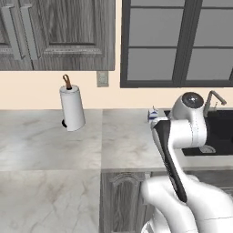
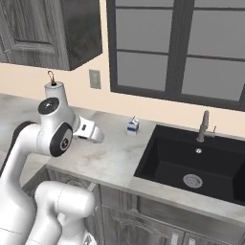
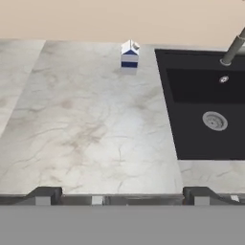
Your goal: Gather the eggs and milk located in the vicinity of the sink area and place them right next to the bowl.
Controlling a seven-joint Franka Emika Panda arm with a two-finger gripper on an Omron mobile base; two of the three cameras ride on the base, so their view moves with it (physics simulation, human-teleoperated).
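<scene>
The milk (image 3: 129, 55), a small white carton with blue markings, stands upright near the back wall, just left of the black sink (image 3: 210, 110). The same milk (image 2: 133, 126) appears left of the sink (image 2: 191, 162) from the right, and it peeks out behind my arm as the milk (image 1: 153, 114). My gripper (image 3: 123, 195) hovers above the counter's front edge, well short of the carton. Its fingertips (image 3: 45, 195) stand wide apart, open, with nothing between them. The eggs and the bowl are out of view.
A slim metal faucet (image 2: 204, 127) rises behind the sink, and a round drain (image 3: 214, 120) lies in the basin. A tall paper-towel roll (image 1: 72, 109) stands at the back left. Marble counter (image 3: 86, 124) stretches between my gripper and the carton.
</scene>
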